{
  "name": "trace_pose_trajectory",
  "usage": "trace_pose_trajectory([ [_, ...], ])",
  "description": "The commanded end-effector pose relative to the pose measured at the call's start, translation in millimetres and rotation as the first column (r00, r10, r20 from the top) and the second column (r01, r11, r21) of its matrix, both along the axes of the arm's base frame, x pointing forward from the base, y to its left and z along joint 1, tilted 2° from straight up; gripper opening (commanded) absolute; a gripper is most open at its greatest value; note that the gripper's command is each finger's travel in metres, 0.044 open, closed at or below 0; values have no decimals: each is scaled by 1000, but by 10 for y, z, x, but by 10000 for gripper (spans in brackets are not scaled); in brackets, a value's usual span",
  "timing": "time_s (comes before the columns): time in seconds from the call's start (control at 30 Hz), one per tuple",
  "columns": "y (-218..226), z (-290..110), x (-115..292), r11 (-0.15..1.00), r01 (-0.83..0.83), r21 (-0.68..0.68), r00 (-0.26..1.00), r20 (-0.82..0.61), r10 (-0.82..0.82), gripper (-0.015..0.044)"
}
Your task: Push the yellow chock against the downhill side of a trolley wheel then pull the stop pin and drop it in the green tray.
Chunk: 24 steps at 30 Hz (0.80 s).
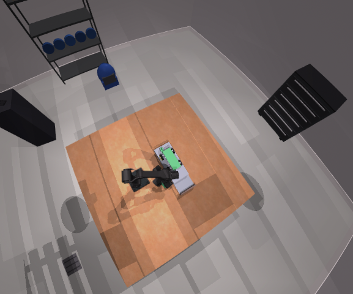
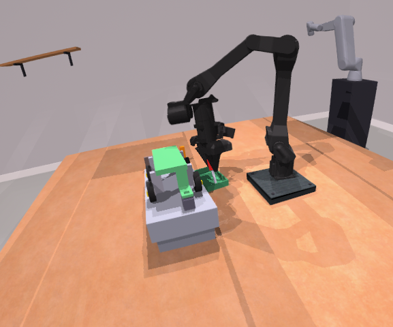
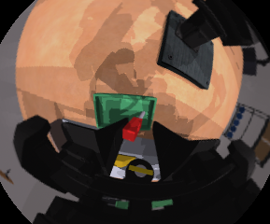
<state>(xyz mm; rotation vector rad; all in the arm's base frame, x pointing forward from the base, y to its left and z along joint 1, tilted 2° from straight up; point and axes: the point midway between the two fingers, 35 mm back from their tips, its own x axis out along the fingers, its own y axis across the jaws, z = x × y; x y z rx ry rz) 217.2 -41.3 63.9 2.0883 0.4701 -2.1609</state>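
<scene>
The gripper [image 2: 215, 169] [image 3: 141, 122] is open low over the green tray [image 2: 219, 185] [image 3: 107, 109]. The red-headed pin [image 2: 209, 164] [image 3: 133, 129] leans between the parted fingers, its grey shaft pointing down into the tray; whether it touches a finger cannot be told. The trolley [image 1: 170, 157] [image 2: 168, 158] stands on the grey ramp [image 1: 184, 184] [image 2: 182, 225]. The chock's orange handle [image 2: 182, 151] shows behind the trolley, on its downhill side. In the wrist view, the yellow chock [image 3: 122, 161] sits beside a wheel [image 3: 139, 171]; their contact is partly hidden by the gripper.
The arm's dark base plate [image 2: 280, 190] [image 3: 186, 53] stands beyond the tray from the ramp. The ramp and trolley are close beside the tray. The table's edges [image 1: 198, 237] lie well away from the arm.
</scene>
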Motion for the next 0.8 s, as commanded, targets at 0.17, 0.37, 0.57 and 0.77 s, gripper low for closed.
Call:
trace_pose_trajectory([
  [0.17, -49, -22, 18, 1000, -4, 0, 1000, 2, 4, 190],
  [0.37, -78, -35, 26, 1000, -4, -1, 1000, 2, 4, 190],
  [0.57, -103, -49, 34, 1000, -4, -1, 1000, 2, 4, 190],
  [0.77, -129, -63, 42, 1000, -4, -1, 1000, 2, 4, 190],
])
